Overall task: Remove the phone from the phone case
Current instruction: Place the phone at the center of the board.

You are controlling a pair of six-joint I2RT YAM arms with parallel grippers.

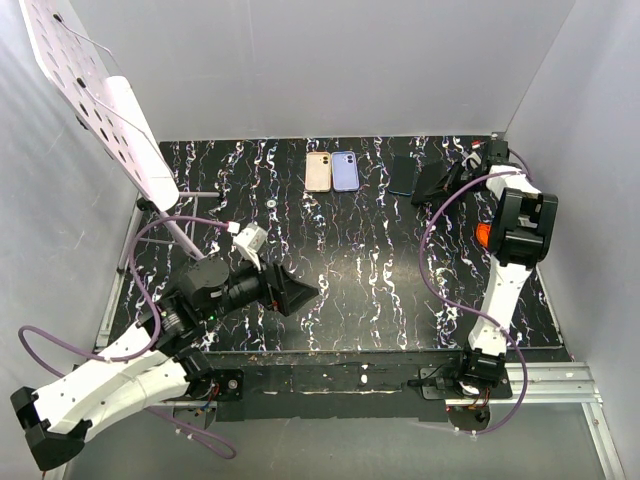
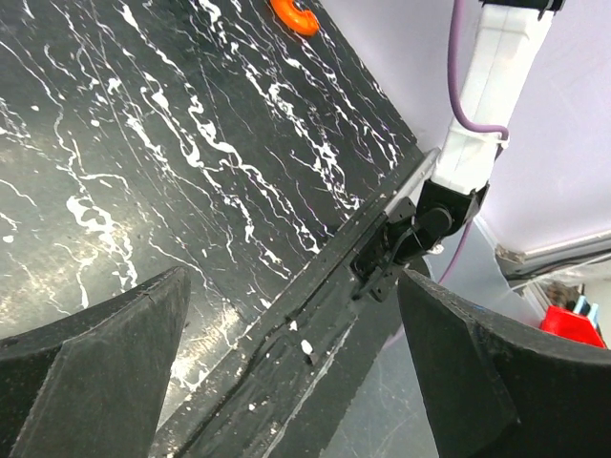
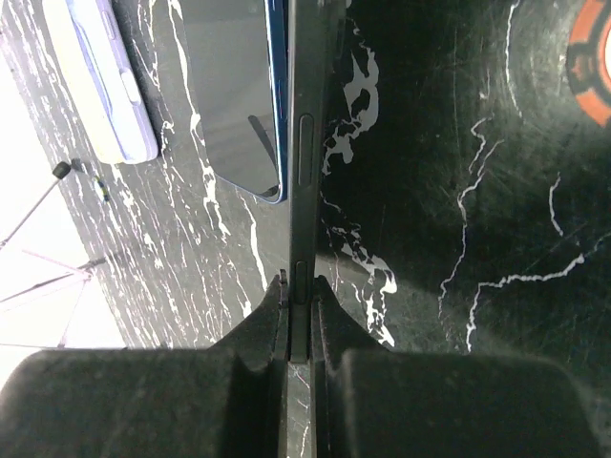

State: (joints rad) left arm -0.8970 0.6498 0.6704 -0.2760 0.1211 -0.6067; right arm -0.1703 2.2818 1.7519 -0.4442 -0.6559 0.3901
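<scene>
My right gripper (image 1: pixel 437 183) (image 3: pixel 301 286) is at the far right of the table, shut on a thin dark slab (image 3: pixel 304 181) that I see edge-on, with side buttons; I cannot tell whether it is phone or case. Right beside it a dark phone with a blue rim (image 3: pixel 234 95) (image 1: pixel 402 173) lies flat, glossy face up. A lavender phone case (image 1: pixel 345 171) (image 3: pixel 100 81) and a beige one (image 1: pixel 318 172) lie to its left. My left gripper (image 1: pixel 297 290) (image 2: pixel 291 277) is open and empty, high over the near left of the table.
A white perforated board (image 1: pixel 95 90) leans on a stand at the far left. An orange piece (image 1: pixel 484 235) (image 3: pixel 592 57) sits by the right arm. The table's near edge (image 2: pixel 315 324) and the right arm's base (image 2: pixel 420 224) show under my left gripper.
</scene>
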